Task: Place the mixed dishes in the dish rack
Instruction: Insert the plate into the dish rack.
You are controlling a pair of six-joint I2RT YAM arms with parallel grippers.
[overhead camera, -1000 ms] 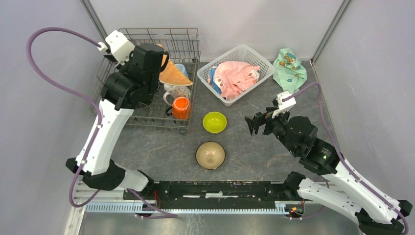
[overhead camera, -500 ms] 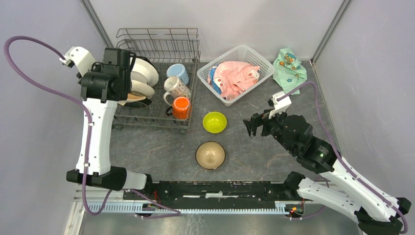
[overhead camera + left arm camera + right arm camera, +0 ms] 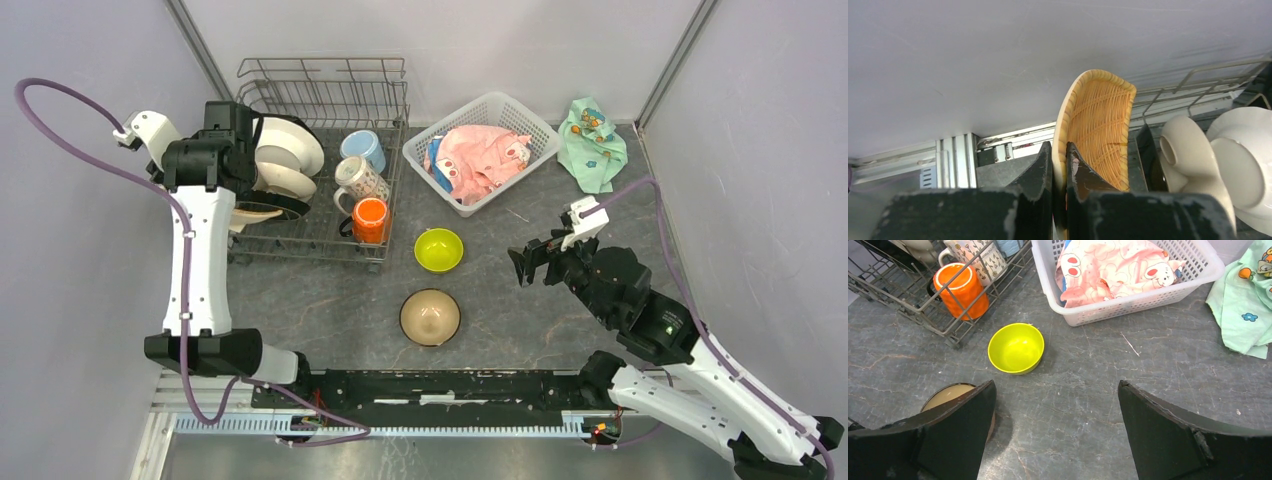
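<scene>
While the left hand clamped the rim of a woven-look plate, holding it on edge at the left side of the rack, white plates stood just beside it among the tines; a blue mug, a patterned mug and an orange mug lay in the rack's right part; the right hand hung over the desk with fingers spread wide, gripping nothing; the lime bowl and tan bowl sat upright on the desk outside the rack, apart from each other; a pink cloth filled the white basket; a green cloth lay near it.
</scene>
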